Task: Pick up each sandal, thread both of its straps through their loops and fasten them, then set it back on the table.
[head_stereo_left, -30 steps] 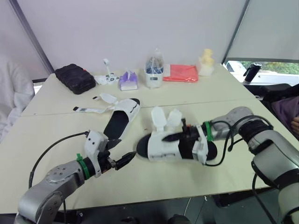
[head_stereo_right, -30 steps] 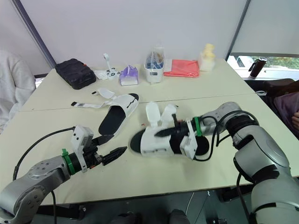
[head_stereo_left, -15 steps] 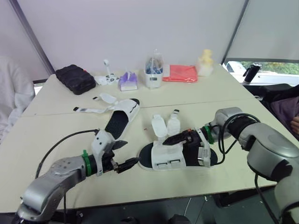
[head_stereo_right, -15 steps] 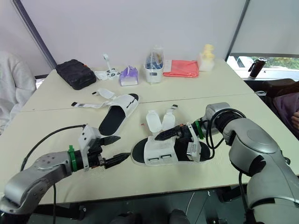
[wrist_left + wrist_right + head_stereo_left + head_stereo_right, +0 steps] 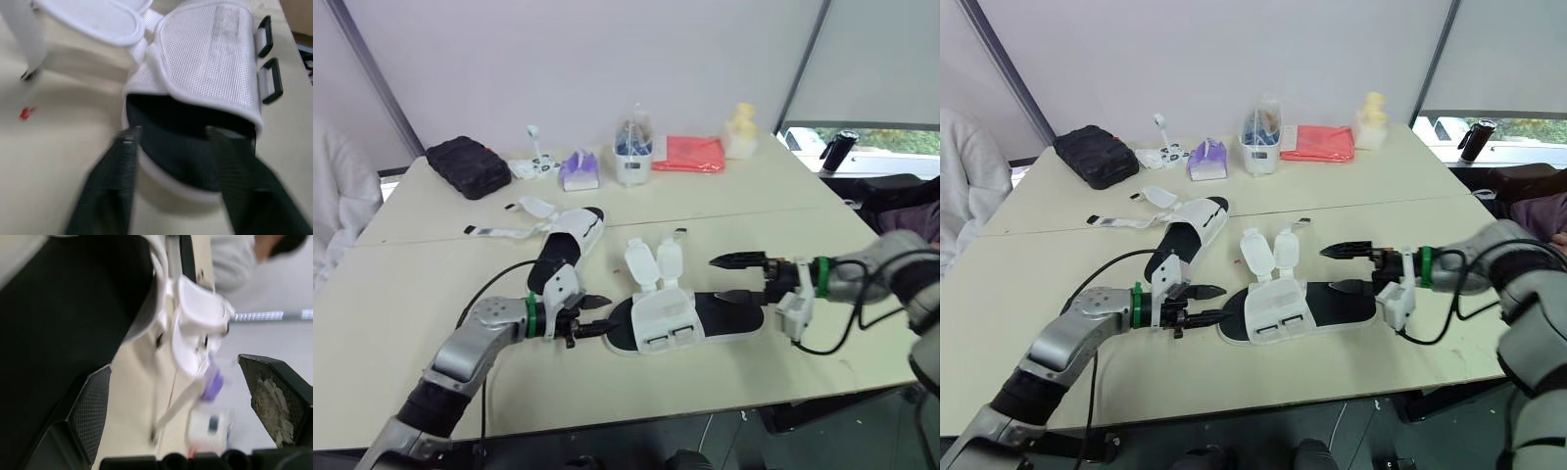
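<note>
Leftward first: towards the rear of the worktop [image 5: 431, 284], the second sandal [image 5: 566, 247], sole down, with both straps [image 5: 504, 232] splayed out flat to its left and unthreaded. Held by neither hand.

Next, the left hand [image 5: 605, 314], low over the worktop, fingers moderately parted and gripping nothing. Tips right at the toe of the near sandal [image 5: 690, 321], seemingly straddling the toe edge in the left wrist view, though contact impossible to confirm.

Then the near sandal itself, flat on the worktop between the two hands, toe towards the left hand, heel towards the right. White upper over a black footbed. Two strap flaps [image 5: 641, 262] standing up on the far side, not yet through the two black loops [image 5: 661, 340] on the near side. Neither strap fastened, so lifting and threading judged yet to be done.

Rightmost, the right hand [image 5: 720, 277], spread wide and empty, with one finger over the heel end of the footbed and the other raised well clear.

As to handling: probably light, with a foam-like sole stiff enough to lift by one end, but with soft, floppy straps. Best to pinch the sole rim at toe or heel, across its thickness, leaving the upper and loops free. Take each strap near its tip for feeding, and expect bending and springing back.
</note>
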Tool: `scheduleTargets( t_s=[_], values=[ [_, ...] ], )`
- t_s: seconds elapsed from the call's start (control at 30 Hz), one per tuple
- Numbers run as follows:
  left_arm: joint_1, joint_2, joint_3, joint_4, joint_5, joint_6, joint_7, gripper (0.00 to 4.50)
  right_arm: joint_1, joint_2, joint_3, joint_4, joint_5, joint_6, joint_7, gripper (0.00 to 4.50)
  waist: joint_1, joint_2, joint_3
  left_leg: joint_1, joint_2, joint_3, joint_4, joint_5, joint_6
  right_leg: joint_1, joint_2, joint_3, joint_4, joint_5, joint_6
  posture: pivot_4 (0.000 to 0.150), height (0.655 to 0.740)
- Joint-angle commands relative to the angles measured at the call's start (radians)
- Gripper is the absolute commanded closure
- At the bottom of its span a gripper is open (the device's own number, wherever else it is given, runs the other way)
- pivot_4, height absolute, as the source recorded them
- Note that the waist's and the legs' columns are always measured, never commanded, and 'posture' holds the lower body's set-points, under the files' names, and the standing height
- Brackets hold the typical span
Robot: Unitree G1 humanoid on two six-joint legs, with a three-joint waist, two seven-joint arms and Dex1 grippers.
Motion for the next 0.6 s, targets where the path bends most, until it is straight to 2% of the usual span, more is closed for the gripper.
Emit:
scheduleTargets(
  t_s=[0.03,0.1,0.17,0.23,0.3,0.33,0.37,0.4,0.47,0.53,0.6],
  values=[
    [-0.005,0.012,-0.028,-0.036,0.024,0.02,-0.032,4.45,0.059,-0.037,-0.102,0.007,0.285,-0.007,0.217,0.0,-0.006,0.0,0.0,0.001,0.0,0.0,0.0,0.0,0.0,0.0,0.0,0.0,0.0,0.0,0.0,0.15,0.74],
    [0.003,0.022,-0.06,-0.06,0.053,0.037,-0.032,4.49,0.121,-0.041,-0.158,0.041,0.535,0.058,0.393,0.0,-0.009,0.0,0.0,0.002,0.001,0.0,0.0,-0.001,0.001,0.002,0.001,0.0,0.0,0.0,0.0,0.15,0.74],
    [0.007,0.008,-0.074,-0.091,0.054,0.076,-0.014,4.49,0.262,-0.026,-0.273,-0.14,1.035,0.385,0.754,0.0,-0.007,-0.001,0.0,0.003,0.002,0.001,0.001,-0.002,0.004,0.004,0.001,0.0,-0.001,0.0,0.0,0.15,0.74],
    [0.008,-0.01,-0.088,-0.1,0.067,0.096,0.008,4.49,0.361,0.012,-0.421,-0.374,1.44,0.794,1.008,0.0,-0.007,-0.001,0.0,0.003,0.004,0.0,0.005,-0.007,0.012,0.008,0.001,0.0,-0.002,0.0,0.0,0.15,0.74],
    [0.006,-0.024,-0.106,-0.081,0.108,0.088,0.032,4.49,0.392,0.051,-0.544,-0.571,1.736,1.233,1.094,0.0,-0.007,0.0,0.0,0.003,0.004,0.0,0.008,-0.008,0.014,0.009,0.002,-0.001,-0.001,0.0,0.0,0.15,0.74],
    [-0.011,-0.037,-0.113,-0.04,0.148,0.07,0.068,4.49,0.374,0.089,-0.603,-0.634,1.917,1.496,1.09,0.0,-0.003,0.0,0.0,0.003,0.005,0.0,0.009,-0.008,0.014,0.009,0.002,-0.001,-0.001,0.001,0.001,0.15,0.74],
    [-0.023,-0.046,-0.116,-0.011,0.177,0.058,0.092,4.49,0.361,0.115,-0.651,-0.676,2.032,1.68,1.078,0.0,0.004,0.0,0.0,0.003,0.005,-0.001,0.01,-0.008,0.014,0.009,0.003,-0.001,-0.001,0.001,0.0,0.15,0.74],
    [-0.043,-0.052,-0.124,0.034,0.223,0.016,0.122,4.49,0.33,0.156,-0.702,-0.673,2.147,1.875,1.036,0.0,0.01,0.0,0.0,0.004,0.006,-0.002,0.011,-0.008,0.014,0.01,0.004,-0.002,-0.001,0.002,-0.001,0.15,0.74],
    [-0.085,-0.055,-0.137,0.114,0.305,-0.073,0.168,4.49,0.269,0.239,-0.778,-0.625,2.231,2.102,0.961,0.0,0.022,0.0,0.0,0.003,0.007,-0.004,0.013,-0.009,0.014,0.012,0.005,-0.003,-0.002,0.003,-0.002,0.15,0.74],
    [-0.105,-0.062,-0.136,0.155,0.326,-0.127,0.173,4.49,0.207,0.307,-0.841,-0.542,2.256,2.271,0.89,0.0,0.037,0.001,-0.001,0.003,0.008,-0.004,0.013,-0.009,0.013,0.011,0.006,-0.004,-0.003,0.004,-0.004,0.15,0.74],
    [-0.102,-0.082,-0.118,0.141,0.29,-0.135,0.148,4.49,0.148,0.368,-0.89,-0.45,2.237,2.371,0.832,0.0,0.043,0.001,-0.001,0.001,0.008,-0.003,0.013,-0.009,0.013,0.009,0.005,-0.003,-0.003,0.004,-0.004,0.15,0.74]
  ],
)
